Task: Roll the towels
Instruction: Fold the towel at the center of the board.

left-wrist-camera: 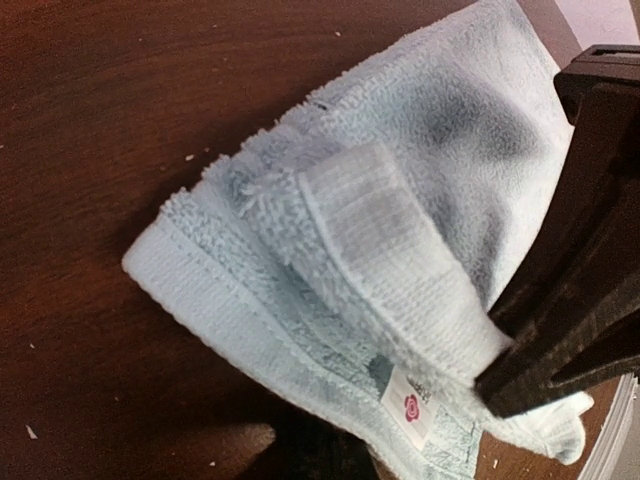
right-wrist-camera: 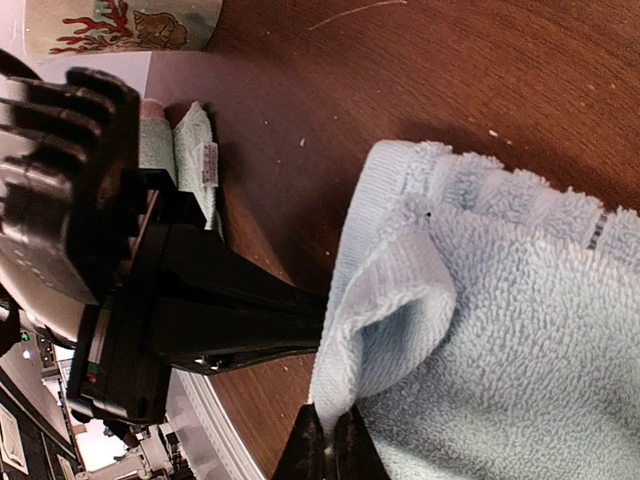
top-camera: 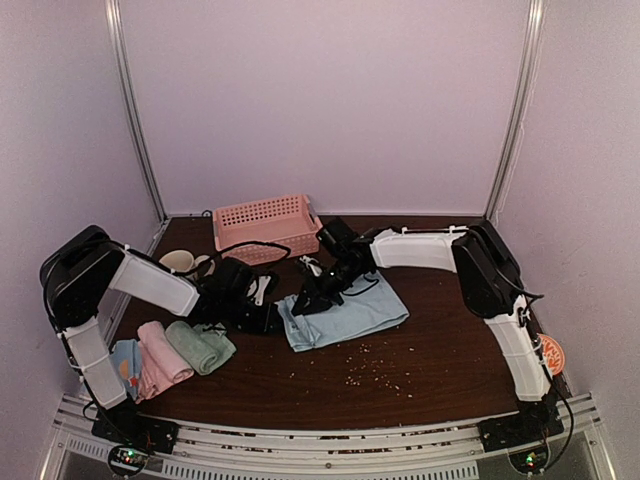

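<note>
- The dotted blue towel, far left, is half hidden behind the left arm; I cannot tell if it is rolled.
- The cup is partly covered by the same arm.
- The left gripper is shut at the left edge of the light blue towel.
- The right gripper pinches a folded edge of this towel – its fingers are cut off by the frame.
- This towel lies mid-table, its left end lifted.
- Around: the pink basket stands at the back, and crumbs lie in front of the towel.
- Count: four towels – the pink towel and the green towel lie rolled and touching. There is one basket and one cup.
</note>
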Controlling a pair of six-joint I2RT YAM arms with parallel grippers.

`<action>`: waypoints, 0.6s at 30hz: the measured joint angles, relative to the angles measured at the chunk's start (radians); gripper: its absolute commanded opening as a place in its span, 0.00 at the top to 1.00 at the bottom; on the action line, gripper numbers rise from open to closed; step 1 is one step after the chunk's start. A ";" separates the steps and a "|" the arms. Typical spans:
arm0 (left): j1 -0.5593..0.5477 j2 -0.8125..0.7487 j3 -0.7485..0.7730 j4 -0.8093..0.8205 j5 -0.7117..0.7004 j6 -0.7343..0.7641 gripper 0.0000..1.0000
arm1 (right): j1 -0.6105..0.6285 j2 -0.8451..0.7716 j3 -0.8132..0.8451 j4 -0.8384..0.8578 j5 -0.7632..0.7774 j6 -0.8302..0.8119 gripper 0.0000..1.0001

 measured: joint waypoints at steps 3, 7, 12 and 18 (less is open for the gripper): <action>0.000 0.000 -0.002 0.004 0.000 0.000 1.00 | 0.004 0.000 0.011 0.011 -0.014 0.000 0.99; 0.000 -0.001 -0.002 0.004 0.000 0.000 1.00 | 0.012 0.000 0.014 0.032 -0.026 0.008 0.99; 0.000 -0.001 -0.002 0.003 0.000 0.001 1.00 | 0.014 0.002 0.019 0.044 -0.023 0.017 0.93; 0.000 -0.011 -0.005 -0.013 -0.004 0.002 1.00 | 0.015 0.017 0.020 0.039 -0.004 -0.005 0.87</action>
